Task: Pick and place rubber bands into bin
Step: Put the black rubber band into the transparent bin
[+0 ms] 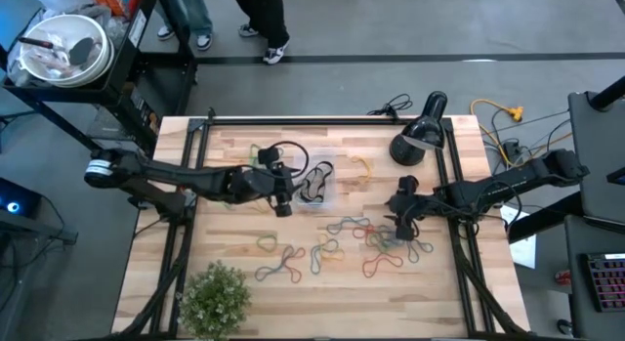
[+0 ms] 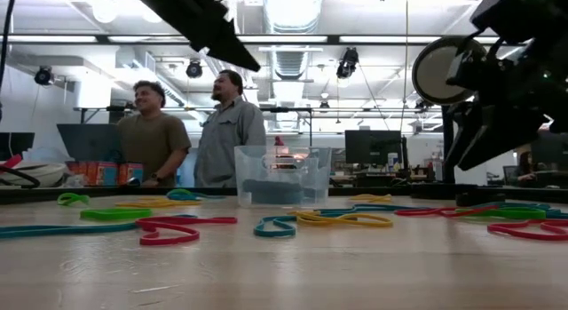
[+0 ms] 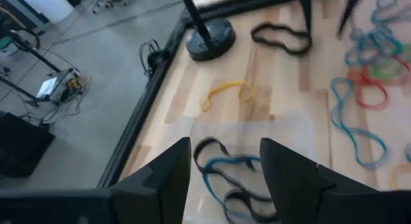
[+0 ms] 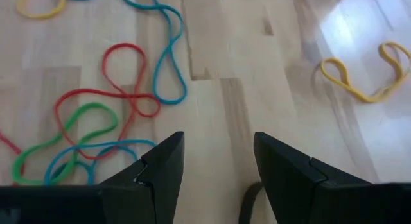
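The clear bin [image 1: 318, 183] stands at the table's middle, toward the far edge, with black and blue rubber bands [image 3: 221, 172] lying in it. My left gripper [image 1: 284, 196] hovers open just left of the bin and above its rim [image 3: 257, 124], holding nothing. Loose rubber bands [image 1: 376, 241] in red, green, blue and yellow lie flat on the wood nearer the front. My right gripper [image 1: 402, 224] hangs open over their right end; a red band [image 4: 122, 83], a green one [image 4: 64, 134] and a blue one [image 4: 164, 54] lie just ahead of its fingers.
A black lamp [image 1: 420, 136] stands at the far right, its round base [image 3: 210, 39] near a black band [image 3: 280, 38] and a yellow band [image 3: 226, 94]. A potted plant [image 1: 215, 297] sits at the front left. Two people [image 2: 191, 132] stand beyond the far edge.
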Tool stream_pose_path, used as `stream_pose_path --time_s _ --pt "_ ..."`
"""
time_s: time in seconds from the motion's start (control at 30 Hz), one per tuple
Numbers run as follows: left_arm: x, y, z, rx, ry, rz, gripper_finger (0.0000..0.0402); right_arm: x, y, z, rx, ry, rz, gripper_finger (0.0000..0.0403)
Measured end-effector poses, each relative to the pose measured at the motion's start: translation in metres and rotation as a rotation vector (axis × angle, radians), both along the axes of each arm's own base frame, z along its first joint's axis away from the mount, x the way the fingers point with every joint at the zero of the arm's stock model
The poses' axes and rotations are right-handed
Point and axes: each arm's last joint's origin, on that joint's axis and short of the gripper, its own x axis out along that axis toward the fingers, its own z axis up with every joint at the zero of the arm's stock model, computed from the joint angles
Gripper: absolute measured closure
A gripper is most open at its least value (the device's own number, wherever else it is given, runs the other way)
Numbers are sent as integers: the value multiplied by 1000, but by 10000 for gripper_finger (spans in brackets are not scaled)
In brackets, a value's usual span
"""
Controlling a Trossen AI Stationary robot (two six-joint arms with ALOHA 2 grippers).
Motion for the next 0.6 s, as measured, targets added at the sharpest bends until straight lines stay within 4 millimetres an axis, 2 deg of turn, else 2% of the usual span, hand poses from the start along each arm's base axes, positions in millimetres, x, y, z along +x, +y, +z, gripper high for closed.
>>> stream_pose_path --time_s 0.27,0.6 --pt "-5 -4 -8 -39 69 17 230 -3 -8 -2 34 16 -152 220" --pt "-12 -8 -26 -65 122 24 230 -14 -2 -12 192 69 -365 220"
